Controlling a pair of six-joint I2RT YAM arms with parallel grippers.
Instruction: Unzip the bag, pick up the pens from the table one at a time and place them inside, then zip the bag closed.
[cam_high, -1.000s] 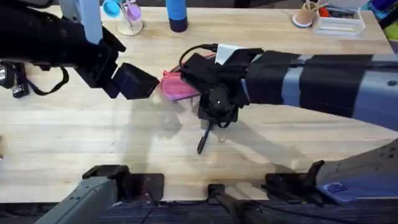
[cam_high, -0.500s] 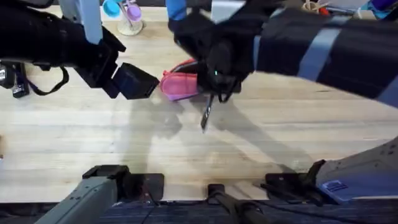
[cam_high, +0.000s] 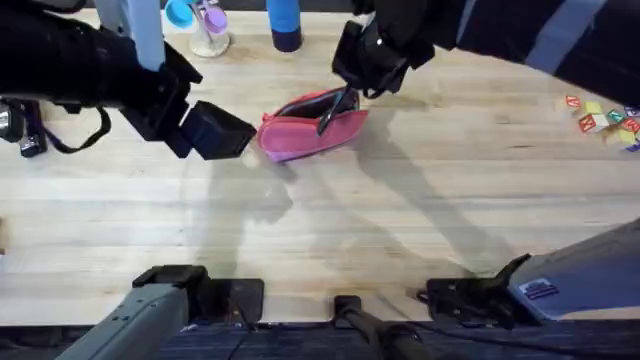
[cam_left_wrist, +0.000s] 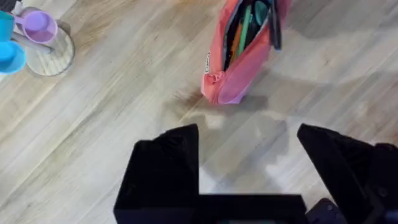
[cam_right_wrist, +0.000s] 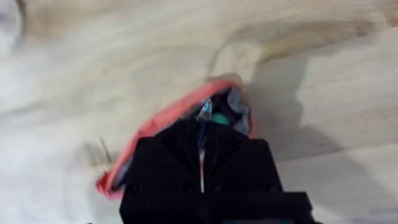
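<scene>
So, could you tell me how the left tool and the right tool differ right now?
The left tool is open and empty; the right tool is shut on the slim dark pen. The left tool hovers off one end of the pink-red fabric pouch, not touching it; the right tool is over its open top, pen tilted down. Both are black.

Right gripper (cam_high: 345, 97) holds a dark pen (cam_high: 331, 113) over the open bag (cam_high: 300, 136).

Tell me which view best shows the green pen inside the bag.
The left wrist view: the green pen lies visible in the open bag. The right wrist view gives a teal glimpse behind the right gripper; overhead, it can't be made out.
</scene>
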